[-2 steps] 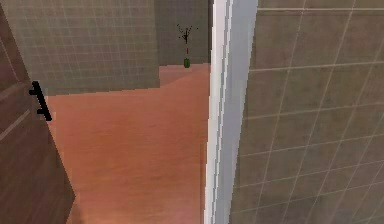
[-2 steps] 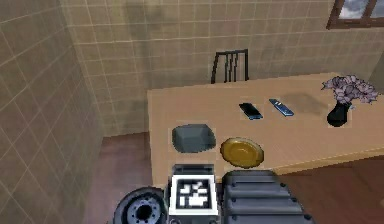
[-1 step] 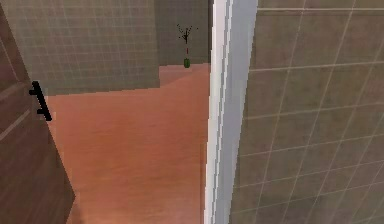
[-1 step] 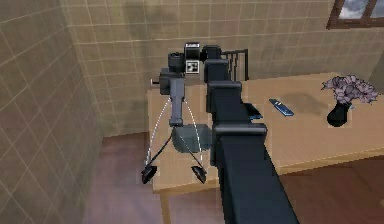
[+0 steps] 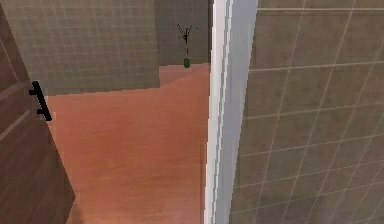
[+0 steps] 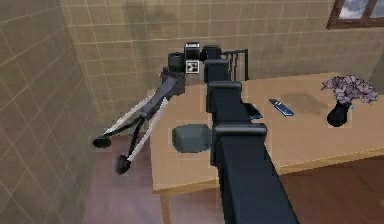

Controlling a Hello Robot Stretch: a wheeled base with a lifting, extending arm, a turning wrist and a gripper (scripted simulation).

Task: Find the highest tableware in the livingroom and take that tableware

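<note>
While the arm [image 6: 235, 150] lies across the table [image 6: 300, 140], gripper [image 6: 112, 152] hangs past the table's left-hand edge over bare floor [image 6: 60, 195], holding nothing. Squat grey thing [image 6: 188, 137], possibly the tableware, sits on the table near that edge, just beside the arm. Vase of flowers [image 6: 343, 103] toward the opposite edge.

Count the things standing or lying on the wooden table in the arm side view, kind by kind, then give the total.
Vase of flowers: 1
Grey bowl-like thing: 1
Flat blue slab: 1
Small dark thing: 1
Total: 4
</note>
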